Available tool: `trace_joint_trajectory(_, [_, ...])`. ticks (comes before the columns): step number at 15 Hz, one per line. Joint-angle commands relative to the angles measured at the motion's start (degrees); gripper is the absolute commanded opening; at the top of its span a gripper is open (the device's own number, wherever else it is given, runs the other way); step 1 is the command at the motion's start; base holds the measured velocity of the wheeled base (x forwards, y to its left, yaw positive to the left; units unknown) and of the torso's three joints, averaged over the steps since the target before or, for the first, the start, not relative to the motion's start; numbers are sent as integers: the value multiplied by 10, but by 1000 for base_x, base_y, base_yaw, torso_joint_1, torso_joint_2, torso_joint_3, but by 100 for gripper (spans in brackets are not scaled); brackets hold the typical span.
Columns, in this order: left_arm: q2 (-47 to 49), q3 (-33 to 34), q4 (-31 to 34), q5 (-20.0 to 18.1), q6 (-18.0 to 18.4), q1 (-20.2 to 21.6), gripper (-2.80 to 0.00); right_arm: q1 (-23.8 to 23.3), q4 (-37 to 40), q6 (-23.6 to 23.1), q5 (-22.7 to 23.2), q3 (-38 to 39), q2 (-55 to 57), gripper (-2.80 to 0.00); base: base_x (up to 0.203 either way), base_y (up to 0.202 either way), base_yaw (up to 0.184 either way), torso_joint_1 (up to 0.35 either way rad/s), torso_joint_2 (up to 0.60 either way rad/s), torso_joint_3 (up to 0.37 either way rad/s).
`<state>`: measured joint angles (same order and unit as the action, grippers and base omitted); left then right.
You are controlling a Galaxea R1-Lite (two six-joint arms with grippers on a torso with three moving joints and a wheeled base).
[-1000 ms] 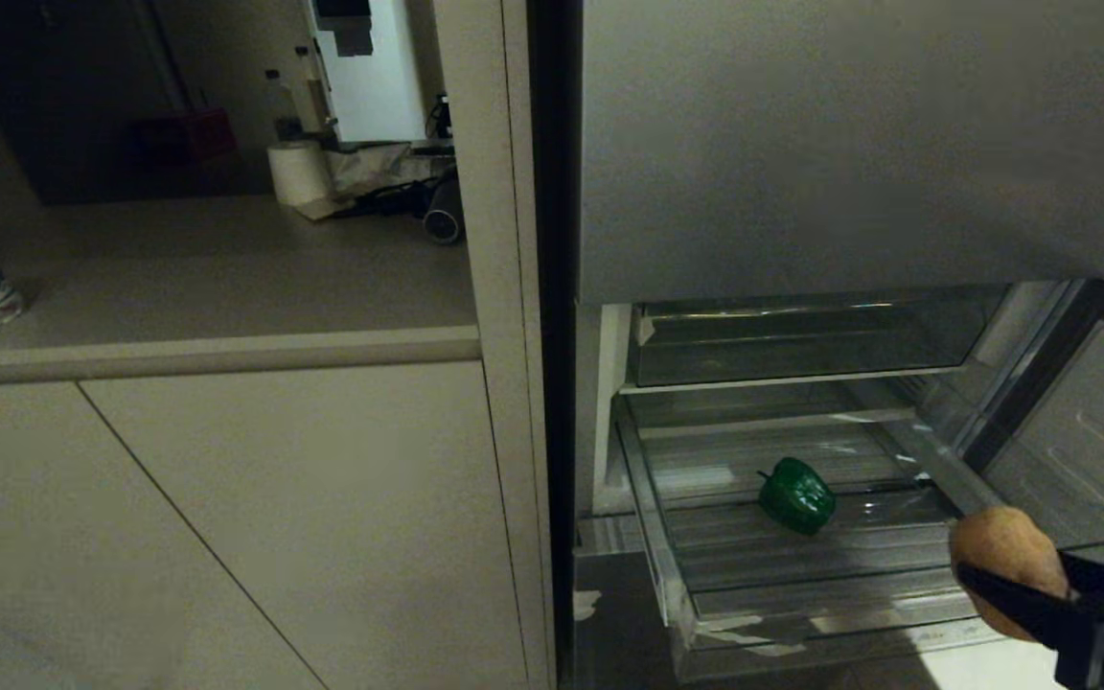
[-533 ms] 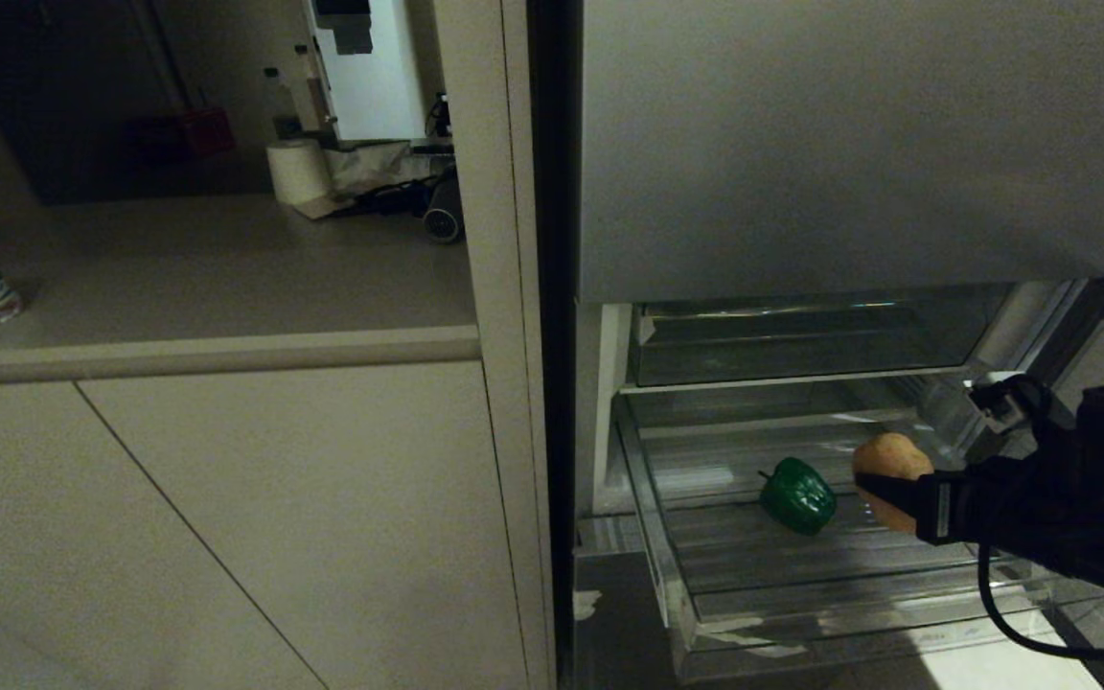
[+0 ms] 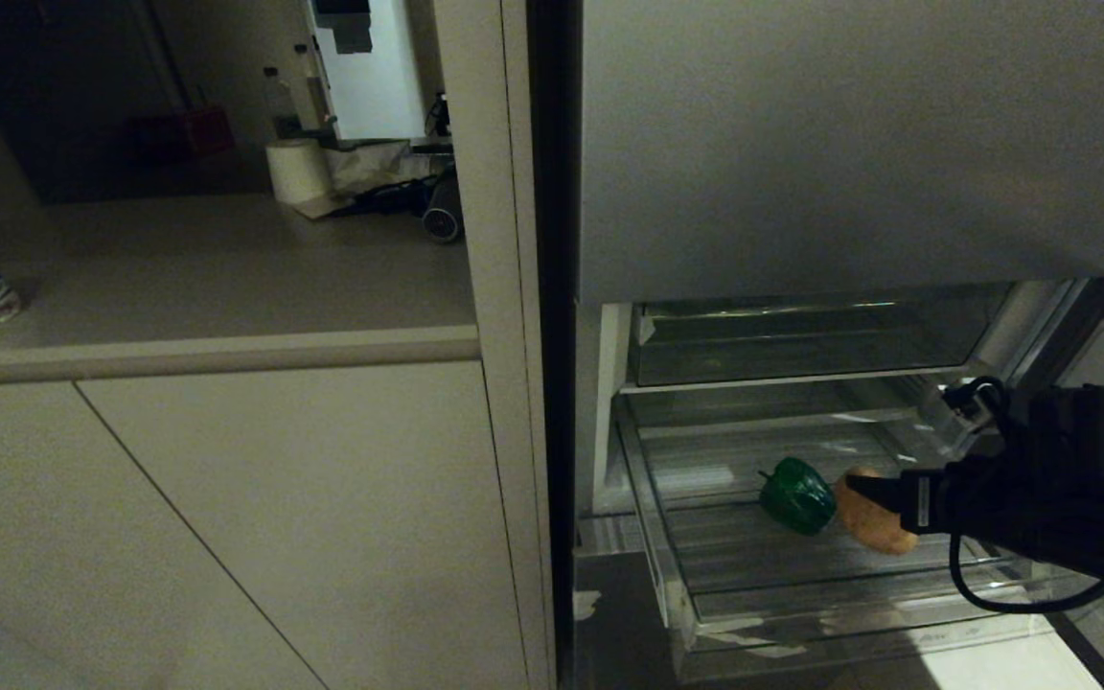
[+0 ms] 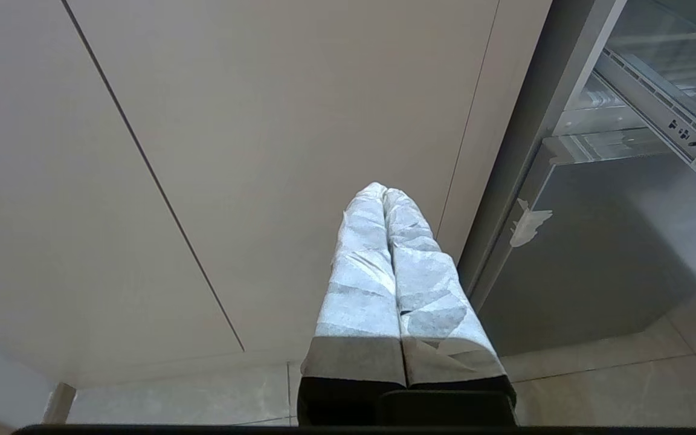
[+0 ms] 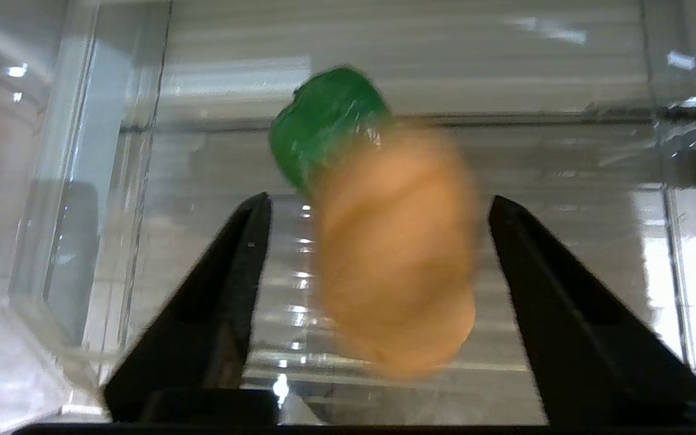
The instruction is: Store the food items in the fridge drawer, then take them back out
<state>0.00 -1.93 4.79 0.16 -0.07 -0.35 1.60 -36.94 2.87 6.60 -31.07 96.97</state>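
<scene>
The right hand point(image 5: 378, 205) is wide apart over the fridge drawer point(image 3: 849, 628), the potato point(image 5: 393, 254) loose between its fingers, the green pepper point(image 5: 324, 124) just past them

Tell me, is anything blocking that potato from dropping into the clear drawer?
Nothing visible does. The right gripper has its fingers spread apart from the potato, which sits over the ribbed bottom of the fridge drawer. The bell pepper lies close beside it, not underneath.
</scene>
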Motion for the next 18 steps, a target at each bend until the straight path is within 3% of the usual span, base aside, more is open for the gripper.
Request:
trace_joint_trajectory(1, [1, 0, 0, 0, 0, 0, -280, -3, -2, 8, 0, -13, 7, 0, 0, 0, 0, 0, 0, 0])
trace_joint_trajectory(6, [1, 0, 0, 0, 0, 0, -280, -4, -2, 9, 0, 9, -56, 0, 0, 0, 0, 0, 0, 0])
trace_joint_trajectory(7, [1, 0, 0, 0, 0, 0, -280, -4, -1, 9, 0, 30, -93, -280, 0, 0, 0, 0, 0, 0])
trace_joint_trajectory(15, [1, 0, 0, 0, 0, 0, -280, -4, 13, 6, -8, 232, -532, -280, 0, 0, 0, 0, 0, 0])
trace_joint_trajectory(18, [1, 0, 0, 0, 0, 0, -280, -4, 106, 3, -27, 288, -737, -280, 0, 0, 0, 0, 0, 0])
